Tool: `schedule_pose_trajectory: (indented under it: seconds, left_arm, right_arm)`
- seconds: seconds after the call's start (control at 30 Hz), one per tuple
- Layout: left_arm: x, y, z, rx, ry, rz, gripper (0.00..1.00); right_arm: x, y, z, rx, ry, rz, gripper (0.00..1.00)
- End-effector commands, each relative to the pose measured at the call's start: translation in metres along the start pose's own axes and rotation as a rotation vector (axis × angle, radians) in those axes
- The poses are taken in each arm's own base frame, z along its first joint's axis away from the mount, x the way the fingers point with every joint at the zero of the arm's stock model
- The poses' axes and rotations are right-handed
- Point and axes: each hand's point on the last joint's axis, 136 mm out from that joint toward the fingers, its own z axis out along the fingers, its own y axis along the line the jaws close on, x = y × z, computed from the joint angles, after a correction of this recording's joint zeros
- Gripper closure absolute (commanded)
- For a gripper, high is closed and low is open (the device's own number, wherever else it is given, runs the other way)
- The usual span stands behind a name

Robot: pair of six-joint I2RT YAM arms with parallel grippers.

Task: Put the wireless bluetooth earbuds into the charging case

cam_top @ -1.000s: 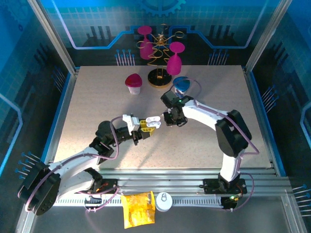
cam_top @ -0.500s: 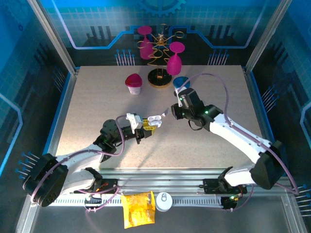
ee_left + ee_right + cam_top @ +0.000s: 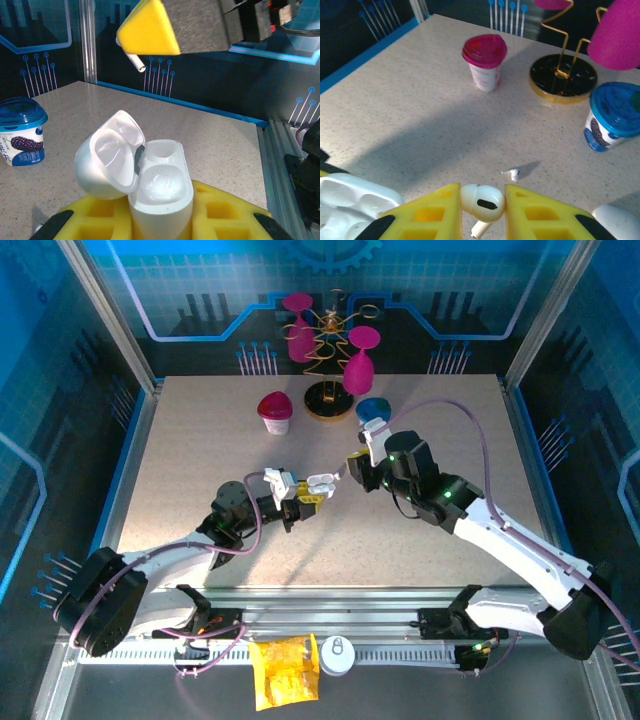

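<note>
The left end effector (image 3: 298, 498) clamps the open white pill-shaped plastic charging case (image 3: 160, 192) midway between the side edges of the desk (image 3: 200, 440); the right end effector (image 3: 481, 209), pinching a tiny white stemmed plastic earbud (image 3: 482, 200) nearby, should align it stem-down over an empty socket (image 3: 161, 152).

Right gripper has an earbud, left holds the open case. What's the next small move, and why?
Likely ease the right gripper toward the case until the earbud sits over an empty well; the left gripper holds it open, both wells empty, earbud apart.

A speckled beige table (image 3: 190, 455) sits enclosed by blue circuit-patterned walls (image 3: 450, 300) and aluminium posts (image 3: 106, 312).
</note>
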Motion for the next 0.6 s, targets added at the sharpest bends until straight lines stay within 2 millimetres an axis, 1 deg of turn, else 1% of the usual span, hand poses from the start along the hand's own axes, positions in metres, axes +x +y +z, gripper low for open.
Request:
schedule_pose_trajectory:
  seconds: [0.0, 0.17, 0.3, 0.4, 0.57]
  left_arm:
    - [-0.02, 0.001, 0.003, 0.006, -0.054, 0.025, 0.8]
    - [-0.016, 0.004, 0.003, -0.007, -0.043, 0.019, 0.8]
    - [-0.018, 0.007, 0.006, -0.019, -0.046, 0.014, 0.8]
    - [-0.021, 0.013, 0.007, -0.047, -0.051, 0.013, 0.8]
    - [-0.027, 0.016, 0.009, -0.059, -0.066, 0.018, 0.8]
  right_arm:
    - [-0.01, 0.015, -0.007, -0.07, -0.058, -0.022, 0.77]
    - [-0.013, 0.022, -0.009, -0.109, -0.055, 0.015, 0.77]
    - [-0.014, 0.028, -0.01, -0.128, -0.054, 0.023, 0.77]
    - [-0.012, 0.035, -0.008, -0.137, -0.051, 0.019, 0.78]
    - [-0.006, 0.049, 0.0, -0.145, -0.044, -0.007, 0.78]
